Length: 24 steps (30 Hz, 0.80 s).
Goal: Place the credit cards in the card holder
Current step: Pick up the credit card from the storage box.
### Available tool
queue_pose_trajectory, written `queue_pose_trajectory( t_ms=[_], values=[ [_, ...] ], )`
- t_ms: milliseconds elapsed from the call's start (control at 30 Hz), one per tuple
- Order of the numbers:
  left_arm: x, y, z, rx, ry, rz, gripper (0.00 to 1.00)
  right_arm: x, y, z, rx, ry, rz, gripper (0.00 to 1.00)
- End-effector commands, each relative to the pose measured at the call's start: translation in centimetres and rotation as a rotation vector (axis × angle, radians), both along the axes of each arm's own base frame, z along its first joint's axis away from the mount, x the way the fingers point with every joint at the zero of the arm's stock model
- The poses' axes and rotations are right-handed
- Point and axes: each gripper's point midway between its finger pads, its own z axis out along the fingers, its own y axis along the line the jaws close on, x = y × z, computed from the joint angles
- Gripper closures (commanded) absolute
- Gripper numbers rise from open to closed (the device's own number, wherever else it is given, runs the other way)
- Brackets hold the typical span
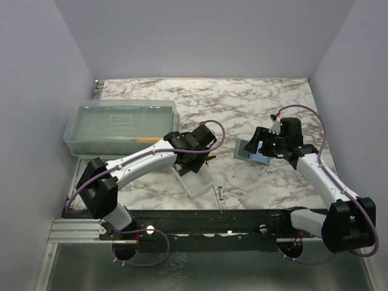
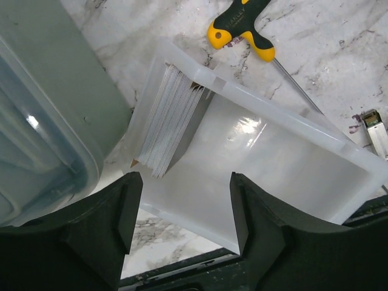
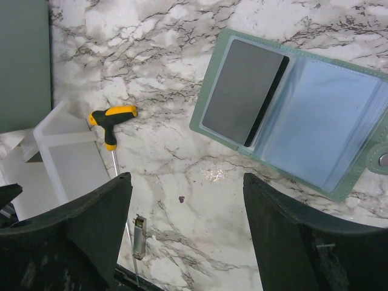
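Marble table (image 1: 242, 103) under lilac walls. The left gripper (image 2: 182, 200) hangs over a clear tray (image 2: 291, 115), jaws spread wide with nothing between them. A stack of cards (image 2: 173, 118) stands on edge at one end of the tray. In the left wrist view the stack lies just ahead of the gap, on the left finger's side and not touching either finger. A box (image 2: 54, 91) sits beside the tray, and a tool (image 2: 242, 27) lies beyond it.

The right gripper (image 3: 186, 182) is also open and empty, above bare marble. The holder (image 3: 327, 115) lies unfolded flat on the table, ahead of the jaws and off toward the right finger, outside the gap. A dark card (image 3: 242, 91) sits in its left pocket.
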Motion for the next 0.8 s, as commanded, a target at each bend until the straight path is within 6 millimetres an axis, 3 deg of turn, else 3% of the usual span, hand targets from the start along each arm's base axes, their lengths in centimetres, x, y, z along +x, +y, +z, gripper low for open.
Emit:
queue_pose_trajectory(
  t_ms=[0, 400, 767],
  values=[
    [1.0, -0.4, -1.4, 0.077, -0.039, -0.044, 0.36, -0.5, -0.2, 0.1, -0.002, -0.003, 0.006, 0.23],
    [2.6, 0.7, -3.8, 0.253, -0.115, -0.066, 0.47, -0.3, -0.5, 0.1, -0.015, -0.007, -0.012, 0.23],
    [3.2, 1.2, -5.3, 0.322, -0.151, -0.079, 0.49, -0.5, -0.5, -0.3, -0.014, -0.005, -0.013, 0.23]
  ],
)
